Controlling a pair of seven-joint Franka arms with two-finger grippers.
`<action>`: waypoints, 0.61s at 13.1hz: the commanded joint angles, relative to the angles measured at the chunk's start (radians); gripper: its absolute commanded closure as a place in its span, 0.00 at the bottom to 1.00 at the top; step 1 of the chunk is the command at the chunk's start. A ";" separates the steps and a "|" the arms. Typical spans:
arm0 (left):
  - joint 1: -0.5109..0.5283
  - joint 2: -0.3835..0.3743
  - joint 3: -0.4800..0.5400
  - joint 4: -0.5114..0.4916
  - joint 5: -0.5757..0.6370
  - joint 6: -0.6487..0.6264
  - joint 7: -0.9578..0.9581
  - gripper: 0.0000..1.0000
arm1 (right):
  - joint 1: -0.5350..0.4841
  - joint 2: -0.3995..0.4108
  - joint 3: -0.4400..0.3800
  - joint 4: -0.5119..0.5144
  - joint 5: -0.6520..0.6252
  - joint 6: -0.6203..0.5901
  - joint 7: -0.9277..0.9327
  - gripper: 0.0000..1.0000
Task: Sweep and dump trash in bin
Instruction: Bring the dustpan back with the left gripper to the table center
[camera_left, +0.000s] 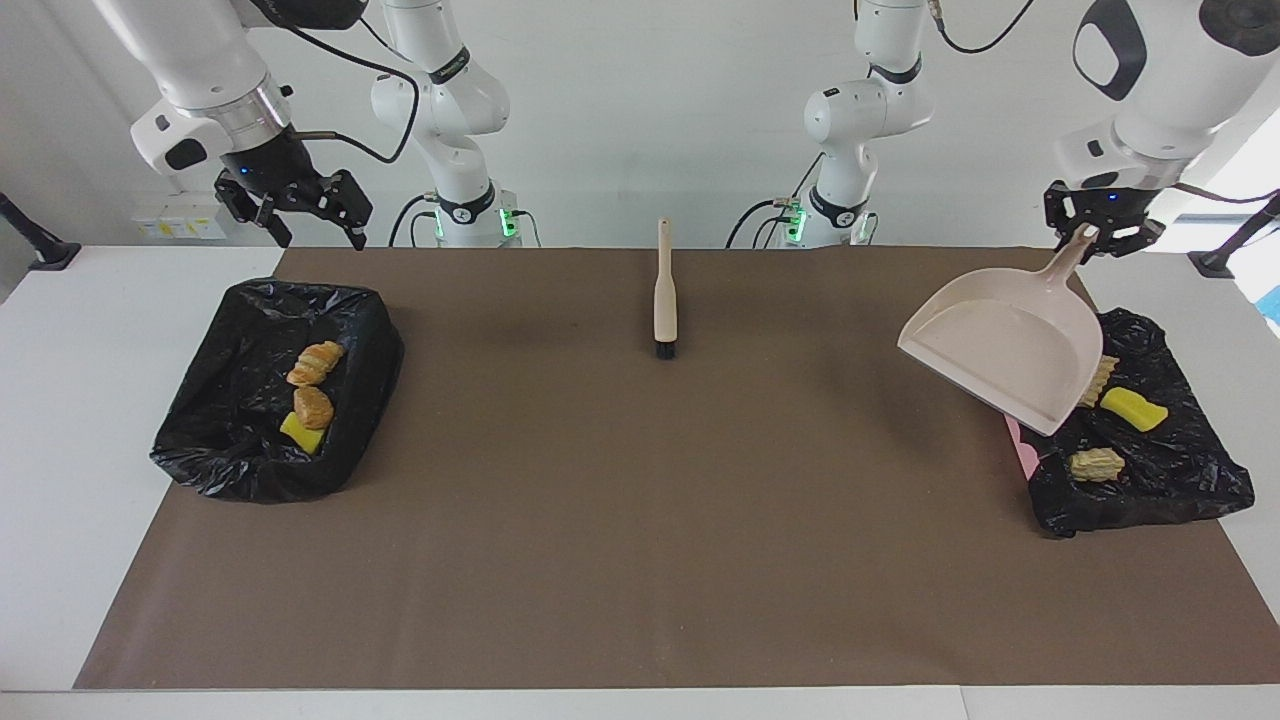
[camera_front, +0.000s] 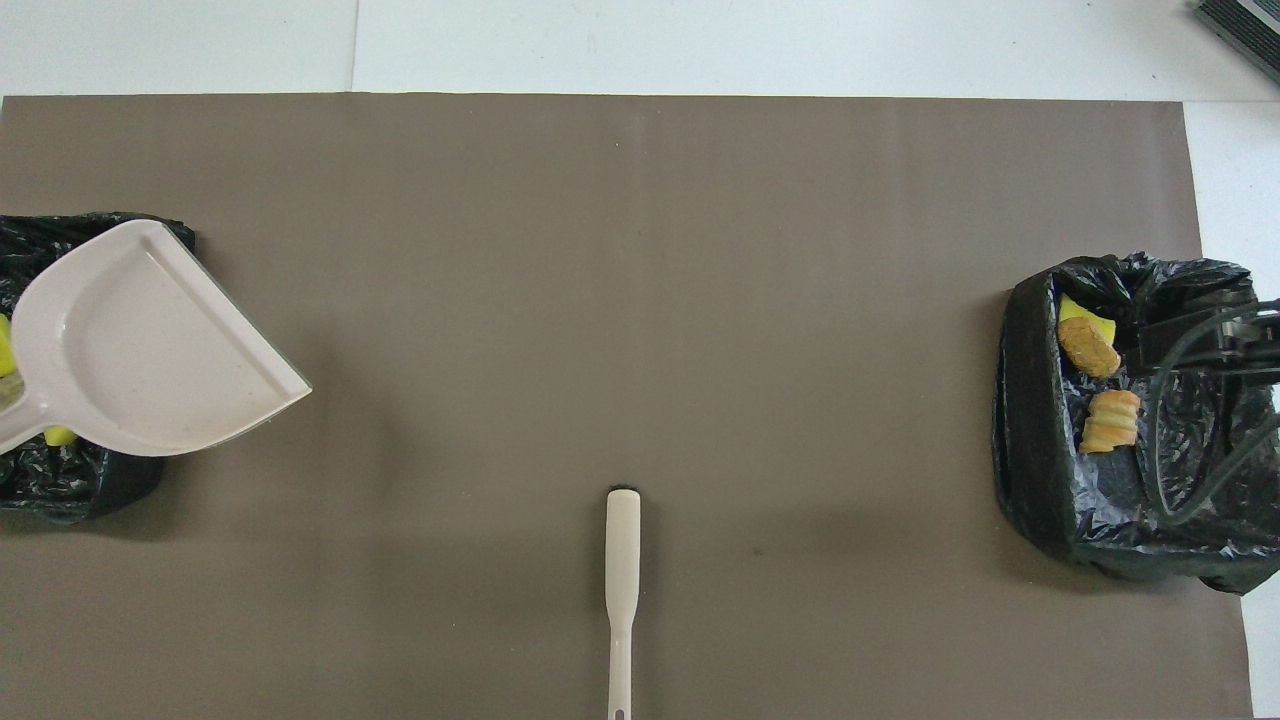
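beige dustpan (camera_left: 1000, 350), beige black-bristled brush (camera_left: 665, 300), black bin liners (camera_left: 270, 400), yellow and tan trash (camera_left: 1132, 408), brown mat (camera_left: 640, 520)

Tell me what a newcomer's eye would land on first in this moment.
Probably the empty beige dustpan, held by its handle in the left claw over the lined bin at the left arm's end. That bin and its twin bin, under the open right claw, both hold scraps. A brush lies mid-mat.

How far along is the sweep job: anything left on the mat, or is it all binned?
No scraps show on the mat; the visible ones lie in the two bins. In hand: the left claw, shut on the dustpan handle, holds the empty pan over the bin at its end. The right claw hangs open above the other bin. Left: probably just setting the dustpan down; the brush already lies on the mat.
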 joint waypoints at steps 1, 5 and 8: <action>-0.145 -0.059 0.016 -0.095 -0.056 0.045 -0.243 1.00 | -0.004 -0.010 0.004 -0.003 0.020 -0.015 0.008 0.00; -0.338 -0.044 0.016 -0.144 -0.165 0.188 -0.710 1.00 | -0.004 -0.010 0.003 -0.005 0.020 -0.015 0.008 0.00; -0.455 0.011 0.016 -0.144 -0.227 0.309 -0.912 1.00 | -0.004 -0.010 0.004 -0.003 0.020 -0.015 0.008 0.00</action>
